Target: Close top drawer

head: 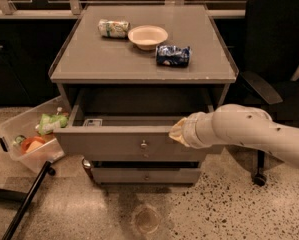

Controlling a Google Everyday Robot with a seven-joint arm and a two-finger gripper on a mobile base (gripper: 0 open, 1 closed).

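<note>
1. Shows the drawer (114,144) pulled partway out of the bench (89,64), just under the top, with a knob (144,144) at mid-front.
2. Finds the hand (178,133) at the drawer's upper front edge, right of the knob; it is pressed together.
3. Traces the arm (249,131) away to the drawer's right.
4. Places a bowl (147,36), a green can (113,28) and a blue can (173,55) above the drawer, on the bench top.
5. Puts a lower drawer (144,175) beneath the drawer, a bin (9,129) of packets on the floor to its left, and a chair (279,44) to its right.
</note>
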